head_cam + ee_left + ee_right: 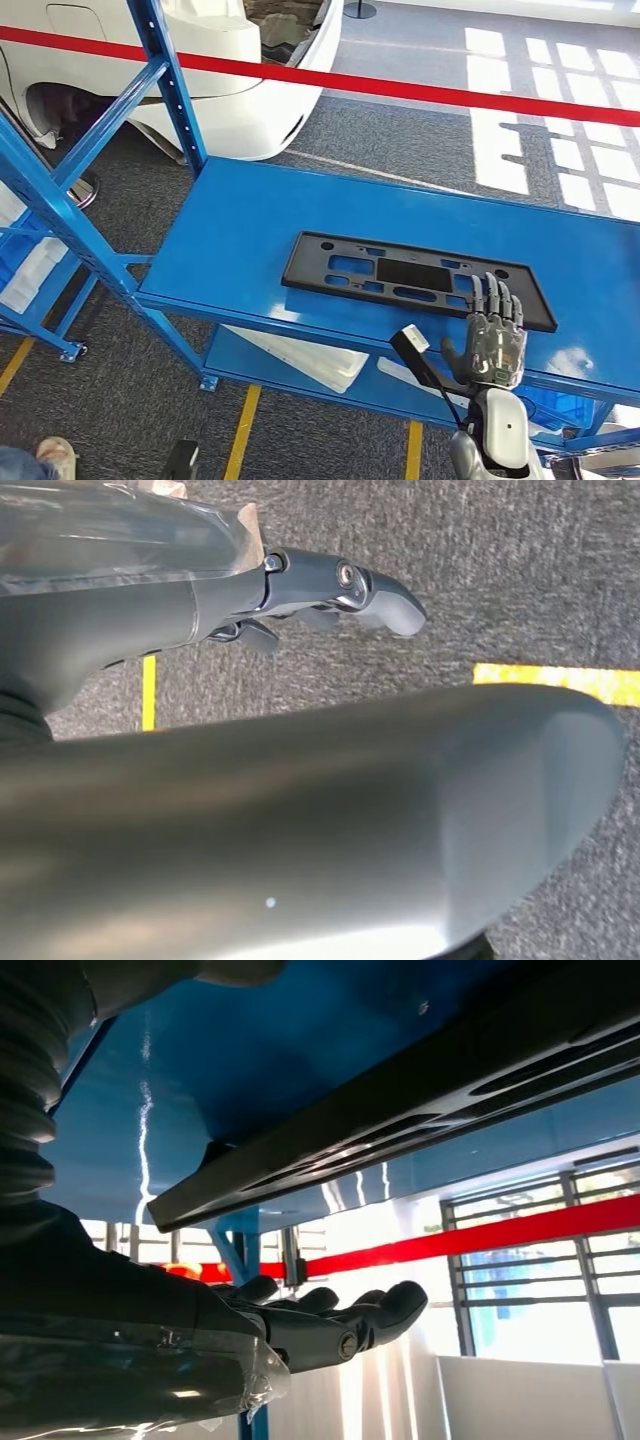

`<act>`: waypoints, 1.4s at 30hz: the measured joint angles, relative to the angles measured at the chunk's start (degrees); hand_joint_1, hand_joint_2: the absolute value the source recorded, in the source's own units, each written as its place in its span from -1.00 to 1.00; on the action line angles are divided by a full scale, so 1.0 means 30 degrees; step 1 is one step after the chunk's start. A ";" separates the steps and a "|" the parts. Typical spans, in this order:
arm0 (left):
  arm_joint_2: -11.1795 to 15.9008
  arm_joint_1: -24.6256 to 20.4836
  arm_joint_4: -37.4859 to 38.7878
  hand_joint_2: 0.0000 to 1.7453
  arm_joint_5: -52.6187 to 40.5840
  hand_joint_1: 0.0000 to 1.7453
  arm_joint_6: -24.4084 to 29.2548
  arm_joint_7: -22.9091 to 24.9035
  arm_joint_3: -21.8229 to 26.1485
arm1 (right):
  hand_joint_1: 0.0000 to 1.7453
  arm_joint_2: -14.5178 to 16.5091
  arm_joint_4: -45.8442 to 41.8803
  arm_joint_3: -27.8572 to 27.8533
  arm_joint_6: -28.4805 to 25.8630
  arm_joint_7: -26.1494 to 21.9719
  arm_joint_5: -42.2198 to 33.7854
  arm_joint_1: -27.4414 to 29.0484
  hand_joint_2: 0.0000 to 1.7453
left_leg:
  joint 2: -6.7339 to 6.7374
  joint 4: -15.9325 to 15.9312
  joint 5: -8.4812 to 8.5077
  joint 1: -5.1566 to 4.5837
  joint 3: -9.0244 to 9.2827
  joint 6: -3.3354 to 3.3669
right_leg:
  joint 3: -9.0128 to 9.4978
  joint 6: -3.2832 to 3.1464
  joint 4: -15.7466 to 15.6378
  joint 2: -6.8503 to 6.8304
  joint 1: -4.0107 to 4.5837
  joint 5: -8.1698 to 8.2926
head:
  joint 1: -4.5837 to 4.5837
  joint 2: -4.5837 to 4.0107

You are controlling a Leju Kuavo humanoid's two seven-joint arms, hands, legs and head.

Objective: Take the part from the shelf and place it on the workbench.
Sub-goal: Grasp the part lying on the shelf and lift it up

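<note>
The black part (pixel 417 279) is laid flat near the shelf's (pixel 226 230) front edge, long axis along that edge. Its right end is overlapped by the right hand (pixel 494 340), fingers extended, slightly apart, nothing gripped. The left hand (pixel 332 590) is hung over carpet, fingers loosely extended.

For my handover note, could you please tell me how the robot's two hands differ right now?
The right hand is raised at the shelf's front edge, fingers over the black part's near edge; the left hand hangs over grey carpet. Right fingers are extended; the left's pose is unclear. Neither plainly grips anything.
</note>
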 joint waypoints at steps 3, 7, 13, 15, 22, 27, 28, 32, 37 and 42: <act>0.0009 -0.0021 -0.0013 -1.00 -0.0111 -1.00 -0.0020 -0.0040 0.0016 | -1.00 -0.0719 0.0437 -0.0258 -0.0472 0.0264 0.0011 -0.0300 1.00 | 0.0030 -0.0100 0.0107 0.0087 0.0010 0.0314 | -0.0399 0.0316 0.1006 -0.0021 -0.0089 -0.0756 | 0.0027 0.0000; 0.0018 -0.0060 -0.0022 -1.00 -0.0277 -1.00 -0.0139 -0.0102 0.0035 | -1.00 -0.1333 0.1120 -0.0778 -0.1119 -0.0222 0.0022 -0.0442 1.00 | 0.0033 -0.0094 0.0100 0.0096 0.0012 0.0425 | -0.2315 0.0592 0.5250 -0.0040 -0.0214 -0.2508 | 0.0058 0.0000; 0.0020 -0.0217 -0.0024 -1.00 -0.0477 -1.00 -0.0149 -0.0220 0.0131 | -1.00 -0.1545 0.1755 -0.1451 -0.1550 -0.1307 0.0022 -0.0801 1.00 | -0.0004 -0.0088 0.0043 0.0027 0.0076 0.0213 | -0.0038 0.0352 0.0131 -0.0012 -0.0140 0.0079 | 0.0042 0.0000; 0.0015 -0.0267 -0.0024 -1.00 -0.0523 -1.00 -0.0153 -0.0235 0.0197 | -1.00 -0.1547 0.1949 -0.1579 -0.1632 -0.1612 0.0022 -0.0878 1.00 | -0.0004 -0.0140 0.0086 0.0021 0.0055 0.0011 | -0.0029 0.0163 -0.0041 0.0006 -0.0075 0.0045 | 0.0029 0.0000; 0.0013 -0.0332 -0.0027 -1.00 -0.0610 -1.00 -0.0157 -0.0264 0.0302 | -1.00 -0.1524 0.2400 -0.1743 -0.1747 -0.1894 0.0029 -0.1042 1.00 | 0.0020 0.4948 -0.2433 0.0045 -0.2219 -0.0375 | 0.0096 -0.0405 -0.0346 -0.0100 -0.0170 0.0229 | -0.0024 0.0000; 0.0013 -0.0384 -0.0029 -1.00 -0.0716 -1.00 -0.0157 -0.0313 0.0311 | -1.00 -0.1356 0.2632 -0.1891 -0.1871 -0.2699 -0.0088 -0.1117 1.00 | 0.0030 0.1052 -0.0151 0.0022 -0.0478 -0.0199 | 0.0084 -0.0265 -0.0116 -0.0030 -0.0112 0.0086 | -0.0016 0.0000; 0.0013 -0.0421 -0.0029 -1.00 -0.0763 -1.00 -0.0157 -0.0332 0.0313 | -1.00 -0.1287 0.2646 -0.1963 -0.1927 -0.3016 -0.0210 -0.1141 1.00 | 0.0028 0.0310 0.0070 -0.0003 -0.0173 -0.0133 | 0.0023 -0.0179 -0.0049 -0.0021 -0.0081 0.0061 | -0.0005 0.0000; 0.0009 -0.0488 -0.0031 -1.00 -0.0945 -1.00 -0.0157 -0.0390 0.0330 | -1.00 -0.0946 0.2631 -0.2213 -0.2211 -0.4500 -0.1125 -0.1200 1.00 | 0.0007 -0.0090 0.0177 -0.0028 -0.0096 0.0168 | -0.0111 0.0182 0.0101 -0.0020 -0.0103 -0.0070 | 0.0005 0.0000; 0.0005 -0.0592 -0.0036 -1.00 -0.1165 -1.00 -0.0186 -0.0461 0.0355 | -1.00 -0.0694 0.2546 -0.2289 -0.2610 -0.5640 -0.2074 -0.1131 1.00 | 0.0020 -0.0153 0.0237 0.0075 -0.0077 0.0401 | -0.2190 0.0598 0.4853 -0.0045 -0.0240 -0.2417 | 0.0051 0.0000; 0.0005 -0.0656 -0.0036 -1.00 -0.1313 -1.00 -0.0206 -0.0587 0.0412 | -1.00 -0.0582 0.2320 -0.2282 -0.2904 -0.6100 -0.2373 -0.1058 1.00 | -0.0013 -0.0143 0.0188 0.0060 0.0000 0.0300 | -0.0600 0.0537 0.1275 -0.0049 -0.0245 -0.0228 | 0.0053 0.0000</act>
